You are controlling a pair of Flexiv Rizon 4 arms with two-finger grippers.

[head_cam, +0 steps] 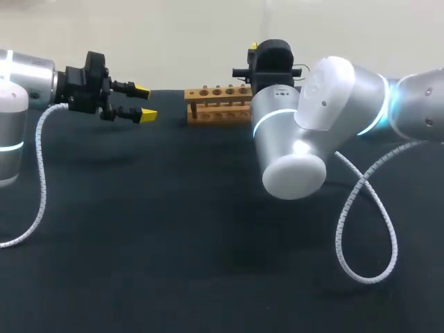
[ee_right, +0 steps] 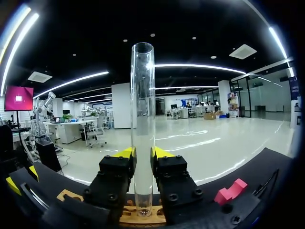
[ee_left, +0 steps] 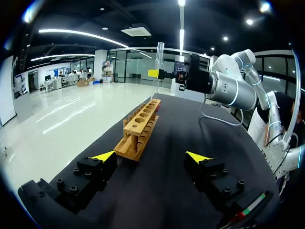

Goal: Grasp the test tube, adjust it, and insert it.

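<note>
clear glass test tube [ee_right: 143, 95] stands upright, clamped in the right gripper [ee_right: 143, 153], its rounded bottom seemingly just over a hole at the far end of the wooden rack [ee_left: 138, 129]. the left gripper [ee_left: 151, 156] hangs spread apart, well away.

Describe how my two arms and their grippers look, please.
The left arm and right arm are rounded silver-white tubes with glowing light-blue rings at the joints. A white coiled cable runs from each. The left gripper and right gripper are black bolted blocks with yellow fingertips.
</note>
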